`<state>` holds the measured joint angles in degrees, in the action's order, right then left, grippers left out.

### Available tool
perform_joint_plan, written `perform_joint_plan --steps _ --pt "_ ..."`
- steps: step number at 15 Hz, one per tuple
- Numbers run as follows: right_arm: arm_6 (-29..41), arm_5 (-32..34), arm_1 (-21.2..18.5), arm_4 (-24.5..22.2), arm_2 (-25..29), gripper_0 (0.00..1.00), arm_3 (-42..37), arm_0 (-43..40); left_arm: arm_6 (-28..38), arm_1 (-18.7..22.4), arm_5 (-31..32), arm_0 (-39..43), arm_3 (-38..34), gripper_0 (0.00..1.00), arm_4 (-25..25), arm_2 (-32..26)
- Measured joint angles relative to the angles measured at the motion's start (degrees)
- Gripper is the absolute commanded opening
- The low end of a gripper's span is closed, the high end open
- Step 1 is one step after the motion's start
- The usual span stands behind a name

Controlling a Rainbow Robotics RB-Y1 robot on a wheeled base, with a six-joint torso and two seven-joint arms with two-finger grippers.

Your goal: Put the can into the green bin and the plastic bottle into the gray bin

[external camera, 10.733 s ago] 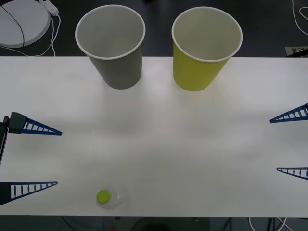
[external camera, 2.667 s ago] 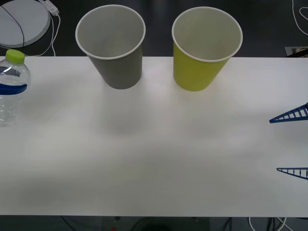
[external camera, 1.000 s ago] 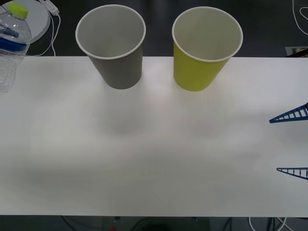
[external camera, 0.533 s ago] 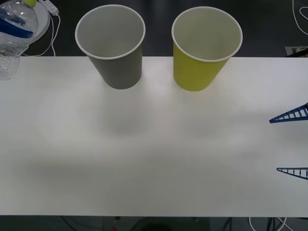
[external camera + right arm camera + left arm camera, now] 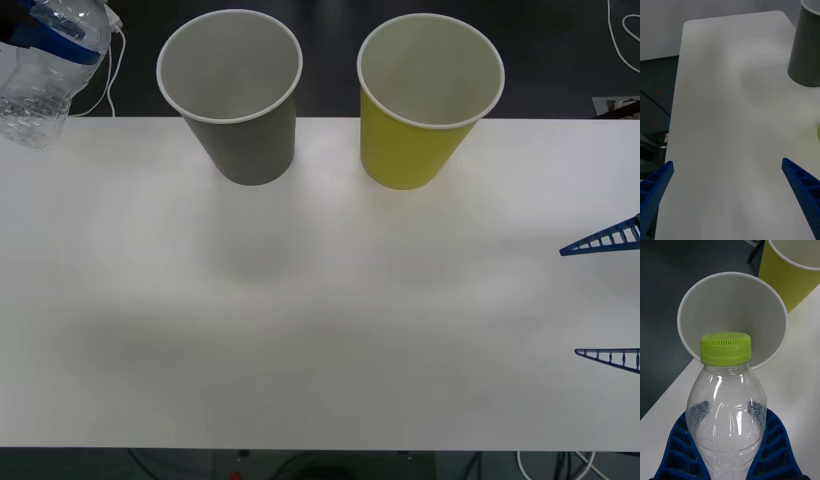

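The plastic bottle [image 5: 42, 88], clear, hangs tilted in the air at the far left, just left of the gray bin [image 5: 240, 120]. My left gripper [image 5: 728, 429] is shut on the bottle's body, and its lime-green cap [image 5: 726, 348] sits in front of the gray bin's white opening [image 5: 733, 303]. The green bin [image 5: 420, 130] stands to the right of the gray one; its wall [image 5: 790, 281] also shows beyond it. My right gripper [image 5: 606, 298] stands open at the table's right edge, holding nothing [image 5: 728, 187]. The can is out of view.
Both bins stand at the back edge of the white table [image 5: 320, 320]. A white cable [image 5: 108, 62] lies on the dark floor behind the table's left end. The gray bin's side [image 5: 805, 48] is far ahead of my right fingers.
The bottle has risen and moved right toward the gray bin, tilting further, so its cap has left the front view's top edge. The right arm has not moved.
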<state>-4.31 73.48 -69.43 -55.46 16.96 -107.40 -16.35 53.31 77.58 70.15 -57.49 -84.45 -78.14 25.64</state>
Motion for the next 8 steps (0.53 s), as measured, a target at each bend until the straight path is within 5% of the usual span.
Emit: perform_joint_plan --steps 5,8 --pt "0.0 0.0 0.0 0.0 0.0 1.00 0.0 0.0 0.0 -2.5 0.8 -13.4 7.0 0.00 0.7 12.7" --pt "0.0 0.0 0.0 0.0 0.0 1.00 0.0 0.0 0.0 -5.3 3.8 -18.6 11.1 0.00 0.1 15.5"
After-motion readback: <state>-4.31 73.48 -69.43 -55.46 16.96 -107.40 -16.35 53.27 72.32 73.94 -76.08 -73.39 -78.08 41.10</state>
